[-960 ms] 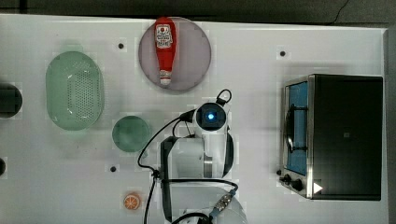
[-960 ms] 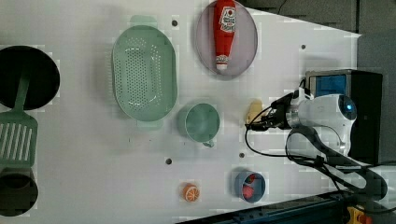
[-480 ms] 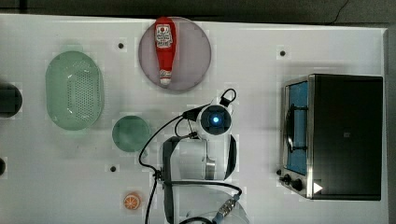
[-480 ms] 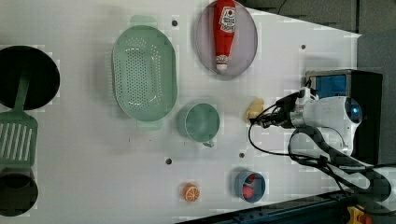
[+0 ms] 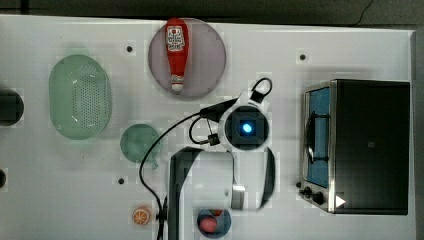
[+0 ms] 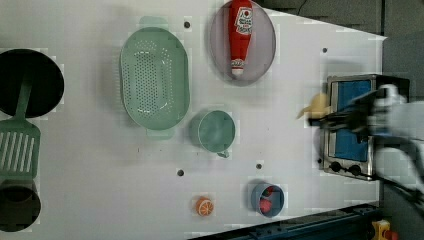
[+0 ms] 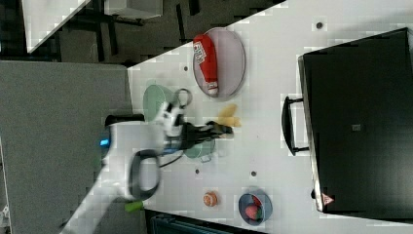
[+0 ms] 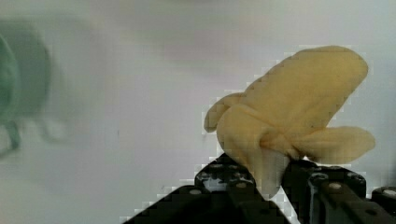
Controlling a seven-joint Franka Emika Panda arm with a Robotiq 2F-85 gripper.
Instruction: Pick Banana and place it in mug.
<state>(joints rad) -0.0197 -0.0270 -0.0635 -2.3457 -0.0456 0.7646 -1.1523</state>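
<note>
Gripping the banana [image 8: 285, 121] between my two black fingers [image 8: 229, 179]: in the wrist view the pale yellow piece, with its peel flaps splayed out, sits pinched at its lower end where the fingers close on it. My gripper [image 7: 219, 127] shows in the right view stretched out from the white arm, with the banana [image 7: 228, 117] at its tip, above the white table [image 7: 272, 73] and just beside the grey plate [image 7: 234, 63] that carries the red ketchup bottle [image 7: 205, 61]. In the left view the banana [image 6: 316, 104] appears blurred at the gripper [image 6: 325, 117], close to the toaster oven [image 6: 350, 125] and well apart from the teal mug [image 6: 216, 131]. The mug stands upright beside the pale green perforated basket [image 6: 155, 82], handle toward the left view's bottom. In the top view my arm covers the gripper; the mug [image 5: 139, 142] sits to the top view's left of it. An orange slice [image 6: 203, 206] and a blue bowl with red pieces [image 6: 267, 199] lie near the table's edge.
</note>
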